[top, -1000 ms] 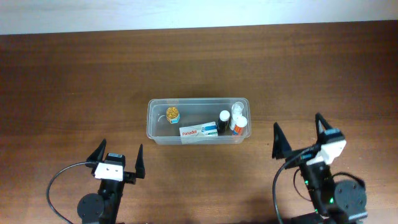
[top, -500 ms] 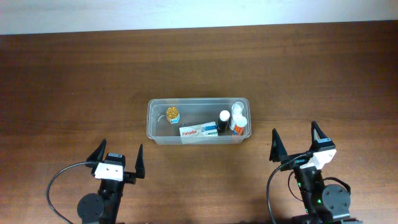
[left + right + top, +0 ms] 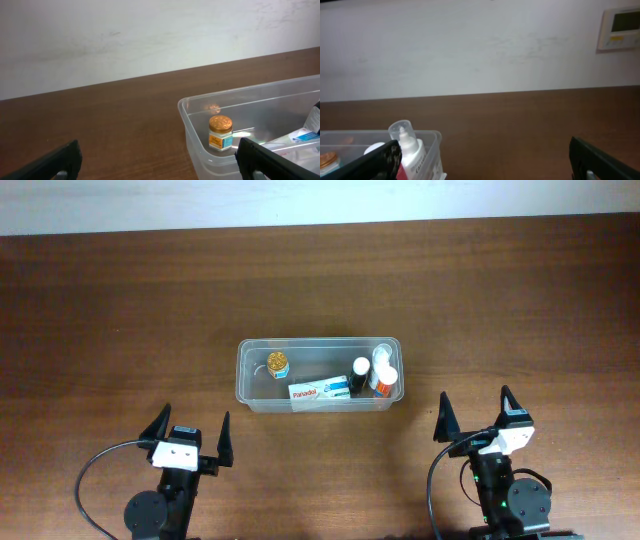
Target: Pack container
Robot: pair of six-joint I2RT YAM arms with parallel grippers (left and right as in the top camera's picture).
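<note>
The clear container [image 3: 245, 375] sits mid-table. Inside it are a small gold-lidded jar [image 3: 278, 364], a white Panadol box [image 3: 319, 390], a dark bottle with a white cap [image 3: 359, 376] and a white spray bottle [image 3: 383, 376]. My left gripper [image 3: 192, 436] stands open below the container's left end, apart from it, with nothing between its fingers. In the left wrist view the jar [image 3: 220, 132] shows behind the container wall [image 3: 192, 135]. My right gripper [image 3: 476, 413] is open and empty to the right of the container's front corner. The spray bottle [image 3: 409, 149] shows in the right wrist view.
The brown wooden table [image 3: 120, 310] runs to a white wall [image 3: 150, 35] at the back. A white wall thermostat [image 3: 620, 28] shows at the upper right of the right wrist view.
My right gripper has pulled back toward the table's near edge and a little to the left. The left arm and the items in the container have not moved.
</note>
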